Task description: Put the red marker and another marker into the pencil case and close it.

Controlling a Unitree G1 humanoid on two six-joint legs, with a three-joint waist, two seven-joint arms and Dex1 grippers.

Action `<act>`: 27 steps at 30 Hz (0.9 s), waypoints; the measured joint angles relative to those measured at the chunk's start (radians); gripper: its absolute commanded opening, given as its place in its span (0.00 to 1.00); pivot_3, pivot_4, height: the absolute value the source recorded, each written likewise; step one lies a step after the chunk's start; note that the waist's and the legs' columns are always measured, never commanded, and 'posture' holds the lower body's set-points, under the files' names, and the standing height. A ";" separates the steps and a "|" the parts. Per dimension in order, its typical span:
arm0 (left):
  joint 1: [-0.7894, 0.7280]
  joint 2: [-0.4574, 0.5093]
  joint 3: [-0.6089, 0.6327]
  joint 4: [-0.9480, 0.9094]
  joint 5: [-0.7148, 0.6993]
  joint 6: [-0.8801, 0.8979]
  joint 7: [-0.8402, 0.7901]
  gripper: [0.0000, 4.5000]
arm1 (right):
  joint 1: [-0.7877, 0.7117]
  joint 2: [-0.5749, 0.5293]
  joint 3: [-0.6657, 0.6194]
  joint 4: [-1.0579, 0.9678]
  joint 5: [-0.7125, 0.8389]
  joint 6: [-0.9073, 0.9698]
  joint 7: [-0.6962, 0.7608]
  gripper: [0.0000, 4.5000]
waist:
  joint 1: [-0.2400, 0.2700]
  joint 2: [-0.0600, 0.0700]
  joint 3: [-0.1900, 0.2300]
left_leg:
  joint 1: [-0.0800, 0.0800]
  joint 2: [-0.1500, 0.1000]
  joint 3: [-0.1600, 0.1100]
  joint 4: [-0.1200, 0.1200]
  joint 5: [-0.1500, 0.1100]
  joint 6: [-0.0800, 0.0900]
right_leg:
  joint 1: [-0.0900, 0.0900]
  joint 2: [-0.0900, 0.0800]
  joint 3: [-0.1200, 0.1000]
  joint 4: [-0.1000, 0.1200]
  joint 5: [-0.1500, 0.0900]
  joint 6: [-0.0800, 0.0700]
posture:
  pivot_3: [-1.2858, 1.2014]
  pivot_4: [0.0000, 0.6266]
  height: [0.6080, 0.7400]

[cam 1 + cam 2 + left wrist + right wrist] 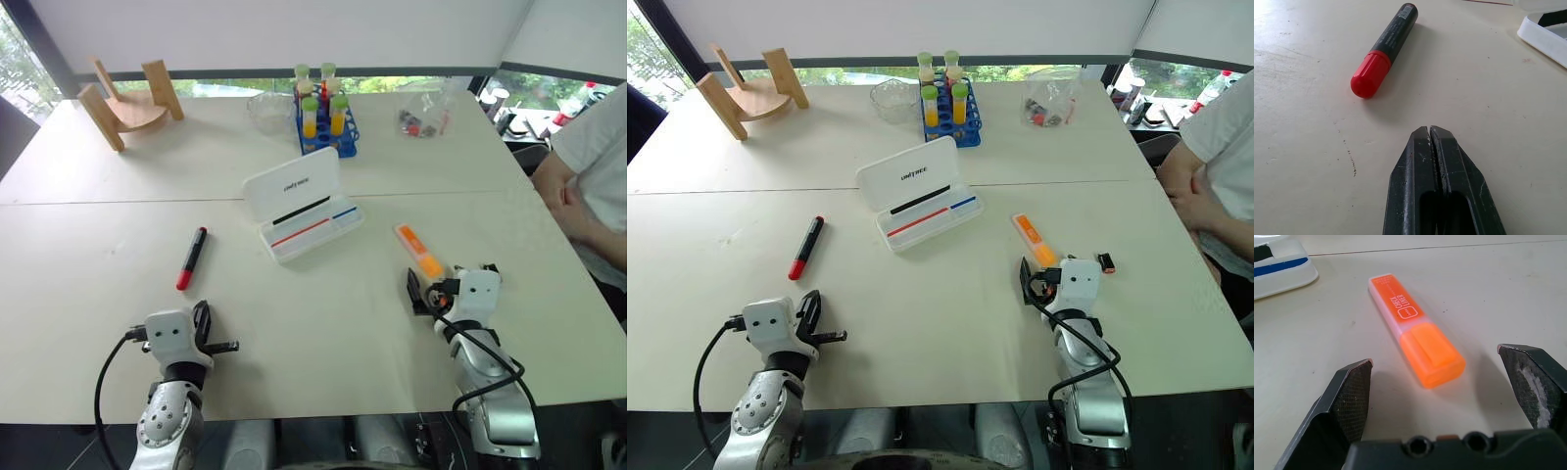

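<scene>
From the head, the pencil case (303,205) lies open mid-desk (118,294), the red marker (190,258) to its left and the orange marker (419,252) to its right. The left wrist view shows the left gripper (1429,131) with jaws pressed together, empty, near the red marker's cap. The right wrist view shows the right gripper (1444,363) with jaws spread wide, empty, the orange marker just beyond them.

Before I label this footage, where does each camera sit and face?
Head views: look down over the table, both arms, open white plastic pencil case.
Left wrist view: along the shut left gripper at the black-and-red marker.
Right wrist view: along the open right gripper at the chunky orange marker.
Shared: both wrist views catch a case corner.
</scene>
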 measured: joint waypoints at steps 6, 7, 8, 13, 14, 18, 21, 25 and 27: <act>-0.007 0.000 -0.005 0.000 0.005 -0.002 -0.001 0.00 | -0.001 0.000 0.000 0.000 0.000 0.000 0.000 1.00 | 0.000 0.000 -0.001 | 0.000 0.000 0.000 0.000 0.000 0.000 | 0.000 0.000 0.000 0.000 0.000 0.000 | 0.52 0.24 1.00; -0.007 0.000 -0.007 0.000 0.005 -0.002 -0.002 0.00 | -0.001 0.000 0.000 0.000 0.000 0.000 0.000 1.00 | 0.000 0.000 -0.001 | 0.000 0.000 0.000 0.000 0.000 0.000 | 0.000 0.000 0.000 0.000 0.000 0.000 | 0.52 0.24 1.00; -0.007 0.000 -0.008 0.000 0.005 -0.003 -0.002 0.00 | -0.001 0.000 0.000 0.000 0.000 0.000 0.000 1.00 | 0.000 0.000 -0.001 | 0.000 0.000 0.000 0.000 0.000 0.000 | 0.000 0.000 0.000 0.000 0.000 0.000 | 0.52 0.24 1.00; -0.008 0.000 -0.008 0.000 0.006 -0.006 -0.003 0.00 | -0.002 0.000 -0.001 0.000 0.000 0.002 -0.001 1.00 | 0.000 -0.001 -0.001 | 0.000 0.000 0.000 0.000 0.000 0.000 | 0.000 0.000 0.000 0.000 0.000 0.000 | 0.52 0.24 1.00; -0.009 0.000 -0.008 0.000 0.007 -0.006 -0.003 0.00 | -0.002 0.000 -0.001 0.000 0.000 0.002 -0.001 1.00 | 0.000 -0.001 -0.001 | 0.000 0.000 0.000 0.000 0.000 0.000 | 0.000 0.000 0.000 0.000 0.000 0.000 | 0.52 0.24 1.00; -0.014 0.010 -0.010 0.001 0.010 -0.015 -0.013 0.00 | -0.001 -0.001 -0.001 -0.001 -0.001 0.002 -0.001 1.00 | 0.001 -0.001 -0.001 | 0.000 0.000 0.000 0.000 0.000 0.000 | 0.000 0.000 0.000 0.000 0.000 0.001 | 0.52 0.24 1.00; -0.038 0.048 -0.013 0.002 0.019 -0.017 -0.042 0.00 | 0.010 -0.019 -0.002 -0.012 -0.003 -0.001 0.006 1.00 | 0.004 0.000 -0.001 | 0.000 0.000 0.000 0.000 0.000 0.000 | 0.000 0.000 0.000 0.000 0.000 0.001 | 0.52 0.24 1.00; -0.141 0.146 -0.005 0.002 0.014 -0.017 -0.115 0.00 | 0.022 -0.078 -0.015 -0.042 -0.002 0.003 0.044 1.00 | 0.003 0.000 -0.001 | 0.000 0.000 0.000 0.000 0.000 -0.001 | 0.000 0.000 0.000 0.001 0.002 0.002 | 0.52 0.24 1.00; -0.186 0.195 -0.001 0.004 0.002 -0.011 -0.165 0.00 | 0.019 -0.109 -0.024 -0.073 0.007 0.012 0.074 1.00 | 0.002 0.001 -0.002 | 0.001 0.000 0.000 0.000 0.000 -0.001 | 0.000 0.000 0.000 0.001 0.002 0.003 | 0.52 0.24 1.00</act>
